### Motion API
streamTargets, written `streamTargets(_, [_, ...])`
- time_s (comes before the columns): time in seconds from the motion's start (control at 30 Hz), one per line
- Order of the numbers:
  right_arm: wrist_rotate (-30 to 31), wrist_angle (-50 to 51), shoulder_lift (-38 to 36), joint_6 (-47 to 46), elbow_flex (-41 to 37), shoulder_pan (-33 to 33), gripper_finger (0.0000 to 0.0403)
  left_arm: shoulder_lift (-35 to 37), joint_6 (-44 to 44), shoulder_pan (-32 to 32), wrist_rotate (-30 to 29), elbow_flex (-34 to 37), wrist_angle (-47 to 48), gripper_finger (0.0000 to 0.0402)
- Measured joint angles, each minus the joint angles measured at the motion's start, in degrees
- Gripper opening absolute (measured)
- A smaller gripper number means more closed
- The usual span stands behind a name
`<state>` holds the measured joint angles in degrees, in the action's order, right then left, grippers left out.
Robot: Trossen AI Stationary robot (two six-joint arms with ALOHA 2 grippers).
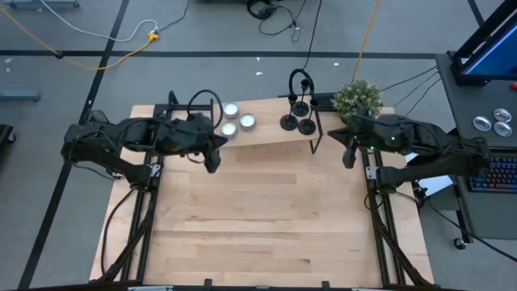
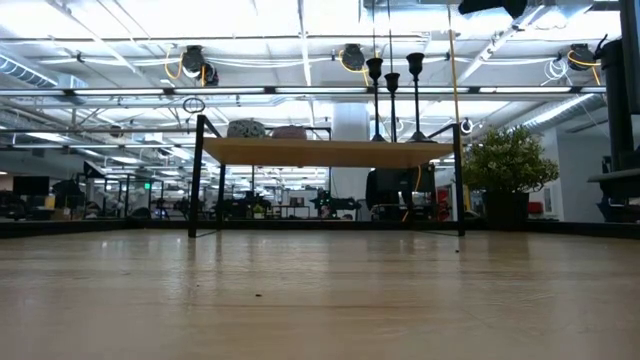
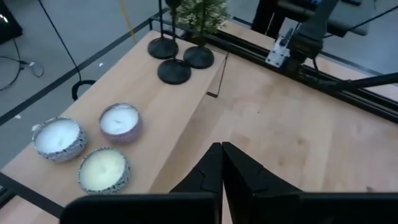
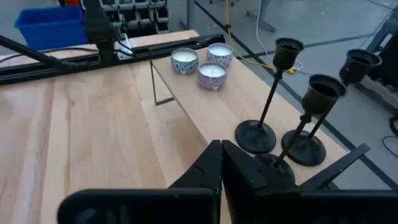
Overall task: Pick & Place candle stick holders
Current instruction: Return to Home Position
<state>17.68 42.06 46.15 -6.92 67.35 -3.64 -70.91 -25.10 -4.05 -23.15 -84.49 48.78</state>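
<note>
Left gripper (image 3: 221, 150), fingers pressed together and empty, hovers beside the shelf's (image 1: 266, 134) candles (image 3: 119, 121) end. Right gripper (image 4: 221, 148), likewise pressed together and empty, hovers beside the opposite end. Three candle stick holders (image 4: 255, 135) stand on that end. Placing looks done; only homing remains.

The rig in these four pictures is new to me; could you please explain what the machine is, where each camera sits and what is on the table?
It is a two-armed robot working at a wooden table. One camera looks straight down, one looks level across the tabletop, and one sits on each wrist. At the table's far edge stands a low shelf bearing three black candle holders and three candles; a plant stands beside it. The left gripper and right gripper are both shut and hold nothing.
</note>
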Motion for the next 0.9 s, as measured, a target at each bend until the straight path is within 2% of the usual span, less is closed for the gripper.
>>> streamTargets(0.13, [-0.03, -1.45, -3.4, -1.3, -3.49, 0.0, 0.0, 0.0, -0.1, -2.17, -0.93, 0.14, -0.69, 0.0009])
streamTargets(0.3, [-0.07, -1.78, -6.7, -4.13, -6.34, 0.0, 0.0, 1.63, 2.15, -3.95, -0.88, 5.1, -8.89, 0.0008])
streamTargets(0.57, [-3.28, -1.98, -10.11, -4.46, -9.69, -0.02, 0.0, 10.23, 1.81, -4.13, 2.56, 21.1, -22.41, 0.0008])
streamTargets(0.9, [-2.92, -1.98, -12.49, -4.44, -11.69, -0.02, 0.0, 26.4, 1.48, -5.93, 2.18, 39.12, -32.61, 0.0012])
